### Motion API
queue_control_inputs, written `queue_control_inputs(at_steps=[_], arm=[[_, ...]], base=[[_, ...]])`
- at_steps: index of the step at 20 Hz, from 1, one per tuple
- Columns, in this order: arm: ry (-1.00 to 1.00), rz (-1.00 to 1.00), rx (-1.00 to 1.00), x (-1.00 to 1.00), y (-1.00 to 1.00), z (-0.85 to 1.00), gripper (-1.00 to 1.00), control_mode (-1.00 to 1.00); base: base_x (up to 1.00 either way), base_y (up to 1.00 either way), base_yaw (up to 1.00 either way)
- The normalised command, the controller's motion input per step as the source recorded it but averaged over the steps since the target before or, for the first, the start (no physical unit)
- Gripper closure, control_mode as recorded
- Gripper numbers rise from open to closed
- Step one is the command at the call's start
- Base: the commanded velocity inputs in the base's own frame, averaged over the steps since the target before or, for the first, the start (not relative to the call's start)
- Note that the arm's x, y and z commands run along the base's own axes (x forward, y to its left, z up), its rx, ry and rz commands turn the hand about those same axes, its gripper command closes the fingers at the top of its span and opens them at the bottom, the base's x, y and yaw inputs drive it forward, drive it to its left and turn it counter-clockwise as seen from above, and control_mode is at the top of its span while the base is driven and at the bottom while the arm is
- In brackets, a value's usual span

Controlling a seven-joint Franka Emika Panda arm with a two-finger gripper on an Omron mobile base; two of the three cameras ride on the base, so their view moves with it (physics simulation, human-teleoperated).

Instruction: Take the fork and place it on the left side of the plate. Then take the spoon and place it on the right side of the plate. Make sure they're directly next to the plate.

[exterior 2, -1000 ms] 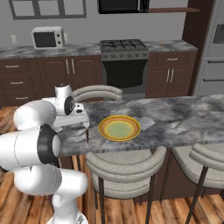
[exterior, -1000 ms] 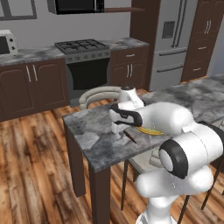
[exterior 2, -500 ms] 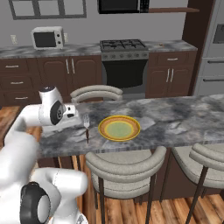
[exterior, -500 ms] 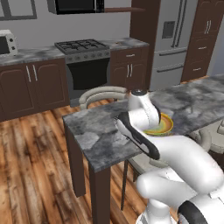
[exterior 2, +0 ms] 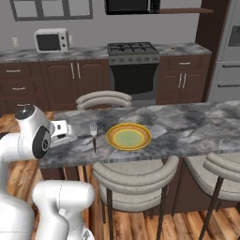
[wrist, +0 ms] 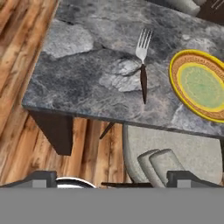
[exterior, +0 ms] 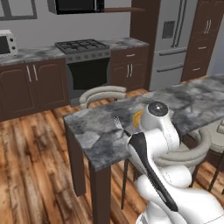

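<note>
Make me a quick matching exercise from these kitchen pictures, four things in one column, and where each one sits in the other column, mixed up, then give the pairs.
Things:
1. fork
2. plate
3. microwave
4. stool

Places:
A. on the back counter, left of the stove
B. on the island, just left of the plate
C. tucked under the island's near edge
D. on the island, right of the fork

Pairs: 1-B, 2-D, 3-A, 4-C

The grey marble counter (wrist: 87,83) carries the fork (wrist: 143,65) beside the plate (wrist: 199,85).
</note>
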Motion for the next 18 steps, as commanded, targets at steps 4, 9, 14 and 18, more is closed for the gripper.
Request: queue_control_inputs(at_steps=[4, 9, 14, 18], arm=[[0.00, 0.00, 0.00, 0.00, 0.00, 0.00, -1.00, 1.00], [0.00, 0.00, 0.00, 0.00, 0.00, 0.00, -1.00, 1.00], [0.00, 0.00, 0.00, 0.00, 0.00, 0.00, -1.00, 1.00], [0.00, 0.00, 0.00, 0.00, 0.00, 0.00, -1.00, 1.00]], base=[[-0.68, 0.65, 0.05], [-0.31, 0.92, 0.15], [0.40, 1.00, 0.02], [0.88, 0.97, -0.06]])
